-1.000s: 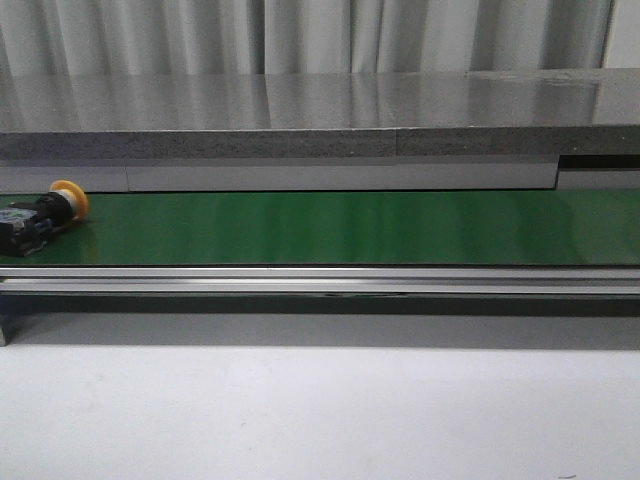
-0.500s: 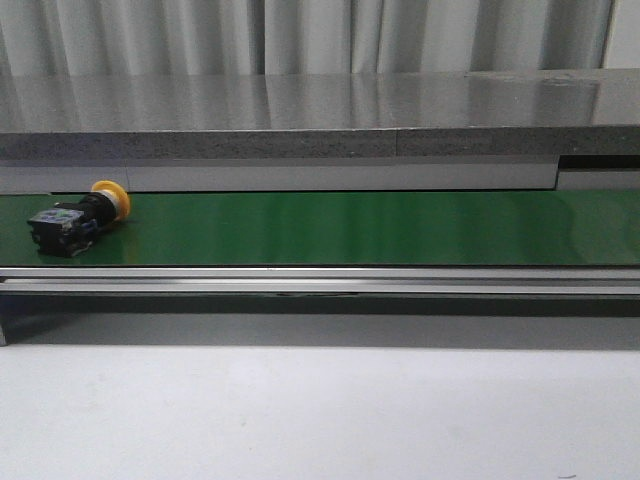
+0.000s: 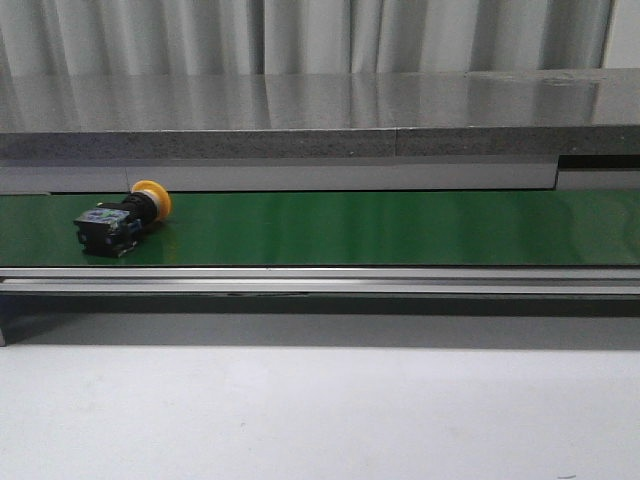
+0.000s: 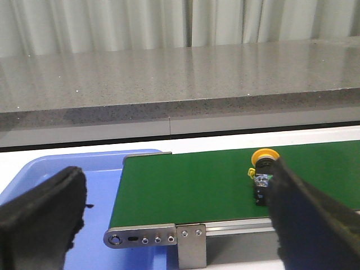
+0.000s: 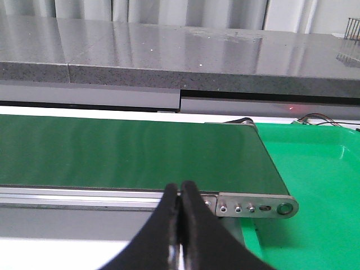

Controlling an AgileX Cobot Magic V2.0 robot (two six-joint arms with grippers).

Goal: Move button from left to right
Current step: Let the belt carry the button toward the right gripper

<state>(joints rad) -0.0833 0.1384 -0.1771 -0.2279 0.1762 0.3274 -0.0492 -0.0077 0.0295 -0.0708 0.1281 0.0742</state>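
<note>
Front view, conveyor line: button point(image 3: 122, 216) lying on its side near the left end of the green belt point(image 3: 380, 228), orange-yellow cap turned toward the grey stone ledge point(image 3: 300, 120) behind, black body toward the near rail. No arm visible from this angle.

Left wrist view: left gripper point(image 4: 174, 219) spread wide, its dark fingers point(image 4: 42, 216) framing the belt's end, nothing between them; button sitting well apart from both pads, partly hidden behind the far finger. Blue tray point(image 4: 62, 169) under and beside the belt's left end.

Right wrist view: right gripper point(image 5: 180, 225) pressed together, empty, hanging before the belt's right end beside the green tray point(image 5: 315, 169). No button in sight there.

Task barely begun, judging by the long stretch of bare belt between button and green tray. Likely trouble: the rounded cap rolling the piece off line toward a rail edge; a closed right gripper unready to catch anything arriving; a grasp on the tilted body slipping off the domed cap.
</note>
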